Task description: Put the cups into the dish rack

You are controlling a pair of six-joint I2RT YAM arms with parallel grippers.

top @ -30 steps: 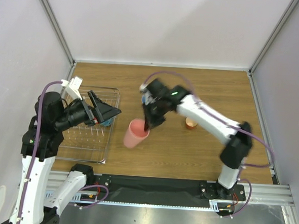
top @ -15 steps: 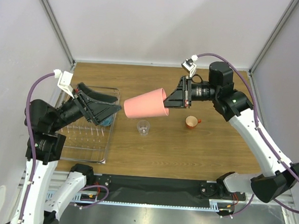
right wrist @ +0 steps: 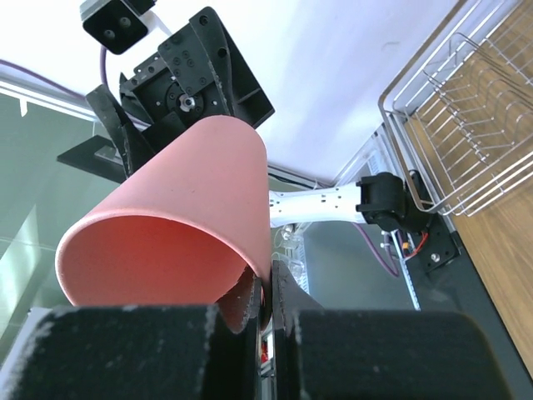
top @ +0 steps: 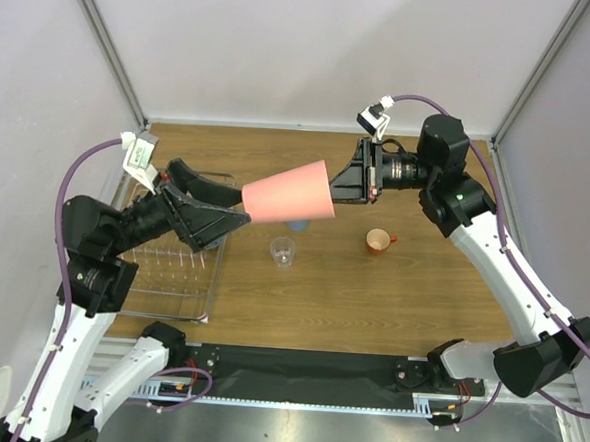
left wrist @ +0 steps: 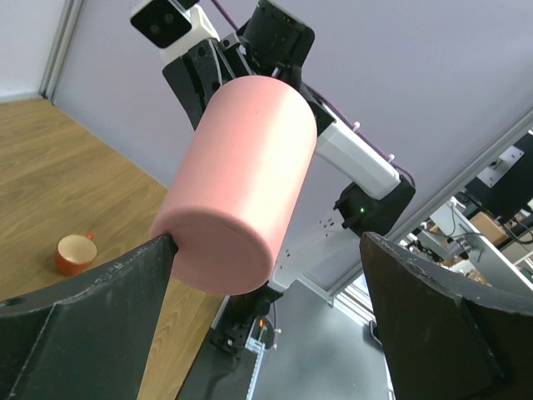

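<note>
The pink tumbler (top: pixel 289 196) hangs level in the air above the table (top: pixel 371 296), its rim pinched by the clenched right gripper (top: pixel 331 194), its long axis aimed base-first at the left gripper (top: pixel 230 205) — jaws spread wide, empty, nearer the dish rack (top: pixel 176 279).

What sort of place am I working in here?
Probably a lab test cell, not a kitchen: plain grey wall panels, aluminium frame posts, and a silvery wire dish rack on a wooden tabletop.
</note>
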